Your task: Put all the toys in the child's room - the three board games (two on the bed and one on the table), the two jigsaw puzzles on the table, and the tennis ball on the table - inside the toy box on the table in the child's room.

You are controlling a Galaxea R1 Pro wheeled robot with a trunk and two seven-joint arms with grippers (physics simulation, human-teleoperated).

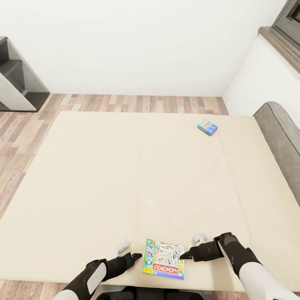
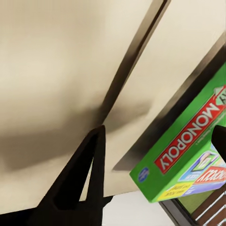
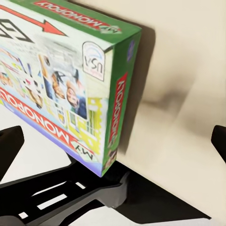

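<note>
At seven o'clock on the cream bed (image 1: 104, 175), the left gripper (image 1: 134, 257) has its fingers spread with nothing between them, its tip just beside the green-edged Monopoly board game (image 1: 163, 258) at six. The right gripper (image 1: 186, 255), also parted, touches its other edge. A teal-blue board game (image 1: 207, 126) lies at one o'clock.

bed (image 1: 125, 166): wide bare surface, open passage | Monopoly box (image 1: 163, 258): near edge, between both end effectors | blue box (image 1: 207, 126): far right | headboard (image 1: 281, 137): bounds right side
</note>
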